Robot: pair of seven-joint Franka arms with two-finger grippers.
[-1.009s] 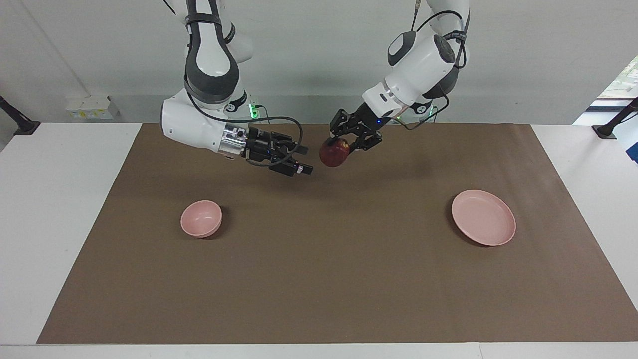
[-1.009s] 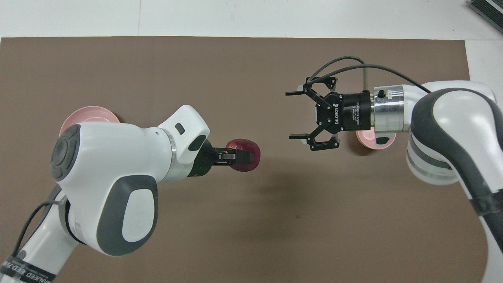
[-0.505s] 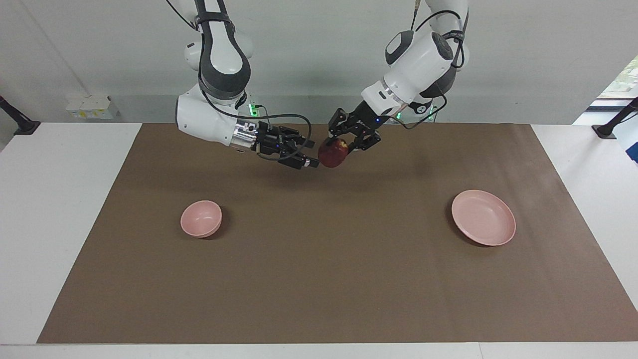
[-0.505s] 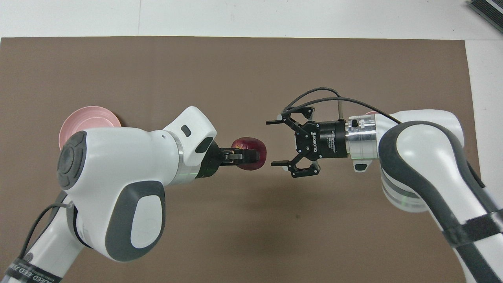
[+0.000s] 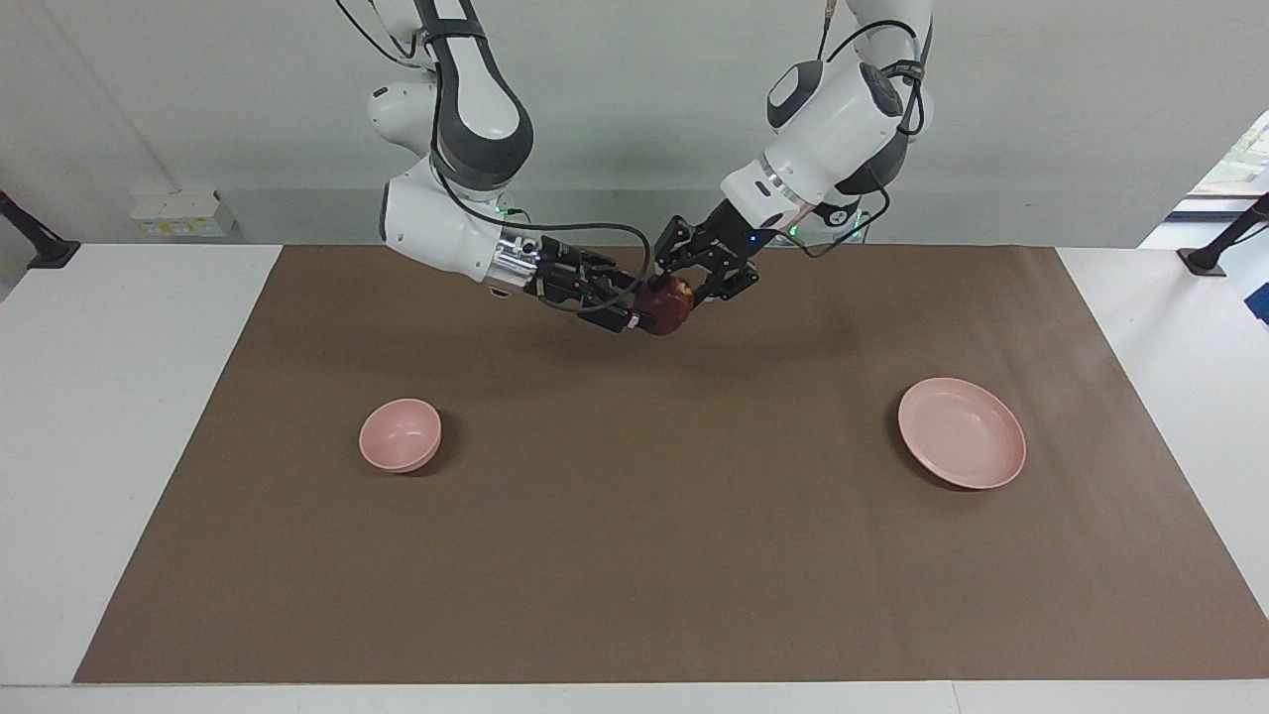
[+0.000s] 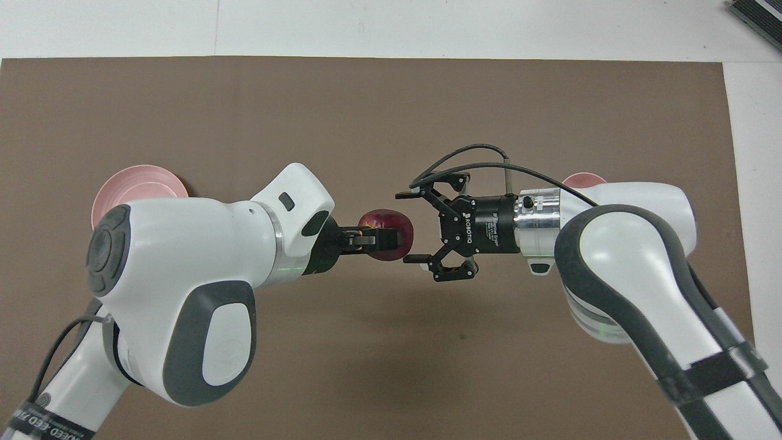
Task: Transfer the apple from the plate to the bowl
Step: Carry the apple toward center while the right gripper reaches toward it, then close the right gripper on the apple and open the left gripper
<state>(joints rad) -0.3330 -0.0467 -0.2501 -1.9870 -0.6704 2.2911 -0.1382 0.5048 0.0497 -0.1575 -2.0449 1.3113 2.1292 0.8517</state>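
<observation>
The dark red apple (image 5: 664,315) hangs in the air over the mat's middle, held in my left gripper (image 5: 676,293), which is shut on it; it also shows in the overhead view (image 6: 379,220) with my left gripper (image 6: 389,238). My right gripper (image 5: 634,305) is open, level with the apple, and its fingertips reach the apple's free side (image 6: 407,227). The pink plate (image 5: 962,432) lies empty toward the left arm's end, partly covered by the left arm from above (image 6: 137,183). The pink bowl (image 5: 400,434) stands empty toward the right arm's end, mostly hidden under the right arm from above (image 6: 583,179).
A brown mat (image 5: 634,555) covers most of the white table (image 5: 109,416). A dark clamp stands at each end of the table (image 5: 40,248) (image 5: 1219,248).
My right gripper has moved across and slightly down from near the bowl's end to the apple, staying open, and its fingertips now flank the apple's side. My left gripper barely moved with the apple.
</observation>
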